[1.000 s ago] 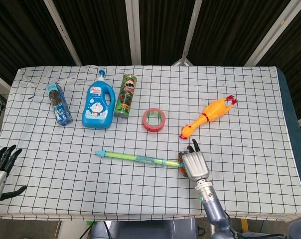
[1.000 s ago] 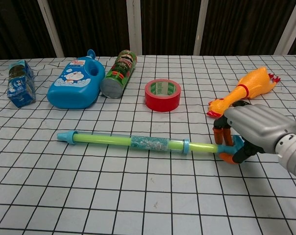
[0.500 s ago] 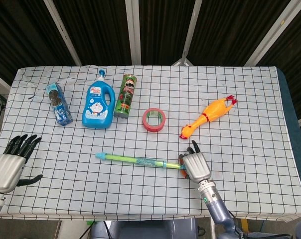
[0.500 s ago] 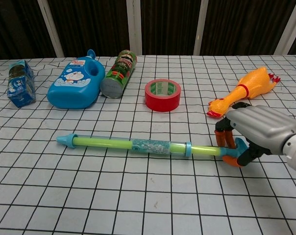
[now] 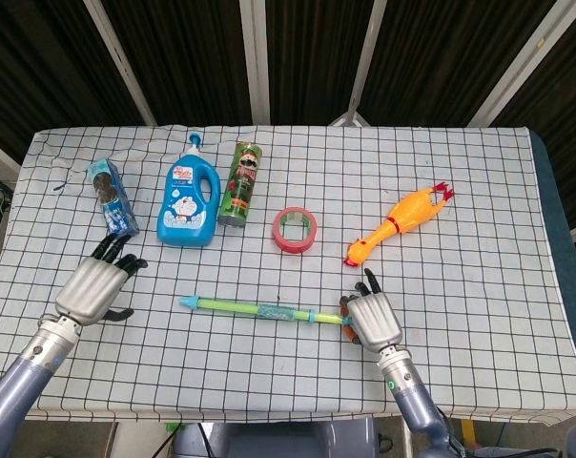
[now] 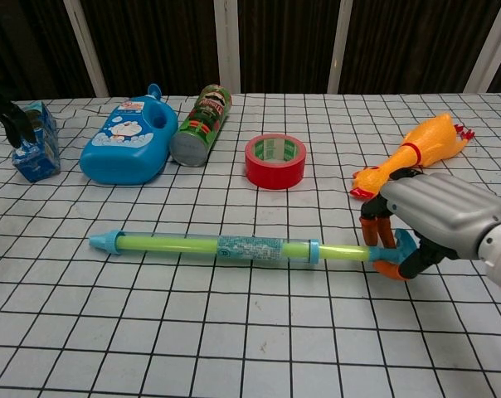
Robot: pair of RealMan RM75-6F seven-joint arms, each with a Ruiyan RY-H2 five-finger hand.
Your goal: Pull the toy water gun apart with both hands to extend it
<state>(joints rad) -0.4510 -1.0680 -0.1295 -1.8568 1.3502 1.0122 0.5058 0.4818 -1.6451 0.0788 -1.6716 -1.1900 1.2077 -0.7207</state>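
The toy water gun is a long green tube with a light-blue tip at its left end and a light-blue handle at its right end. It lies flat across the checked table. My right hand grips the handle end. My left hand hovers over the table well left of the tube's tip, fingers apart, holding nothing. In the chest view only dark fingertips of it show at the far left edge.
Behind the tube stand a small blue carton, a blue detergent bottle, a green chip can, a red tape roll and an orange rubber chicken. The table's front edge is close to both hands.
My left hand has come up from the front left corner toward the tube's tip. The water gun has shifted slightly under my right hand's grip.
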